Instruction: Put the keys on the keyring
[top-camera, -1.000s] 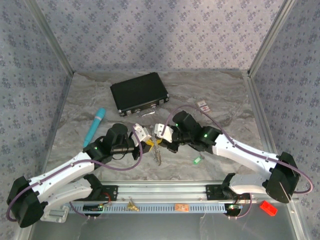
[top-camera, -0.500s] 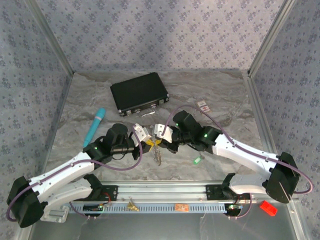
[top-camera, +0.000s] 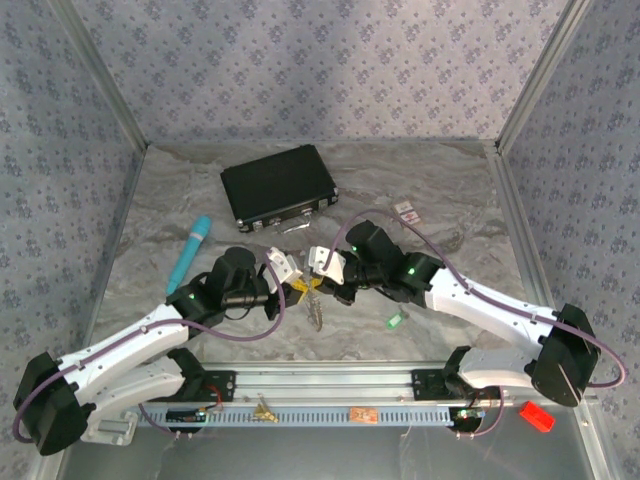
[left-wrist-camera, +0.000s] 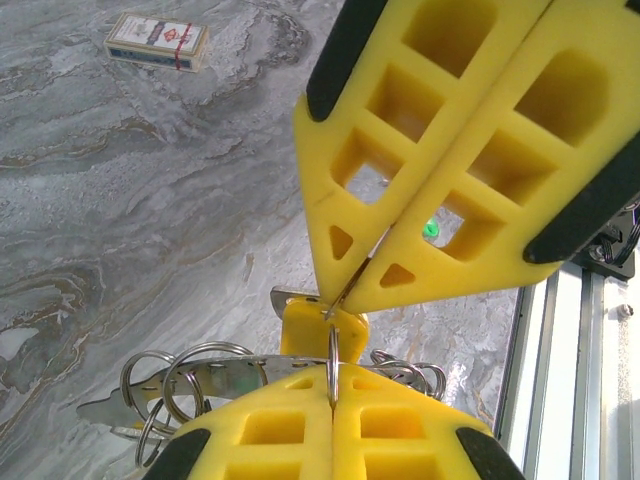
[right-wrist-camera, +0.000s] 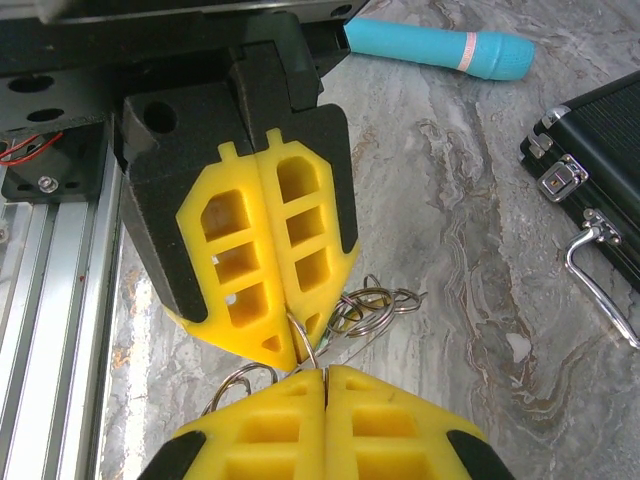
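Marbled desk (top-camera: 450, 190), mid-front: left jaws and right jaws tip to tip, both pinched shut on keyring (left-wrist-camera: 333, 360), yellow key (left-wrist-camera: 322, 330) between. Risk: thin wire slipping out under opposing pull, ring bunch dropping; green key (top-camera: 394, 322) lying apart.

You are seeing metal rings of the keyring (left-wrist-camera: 165, 375) gleaming polished, a key (left-wrist-camera: 305, 330) showing its smooth yellow plastic head, the left gripper's fingers (right-wrist-camera: 235, 325) looking matt yellow plastic, the tabletop (left-wrist-camera: 150, 220) shining faintly, marbled grey.

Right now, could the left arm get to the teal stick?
Probably yes: the teal stick lies beside it with nothing between. But the left hand is shut on a ring, so it must let go first.
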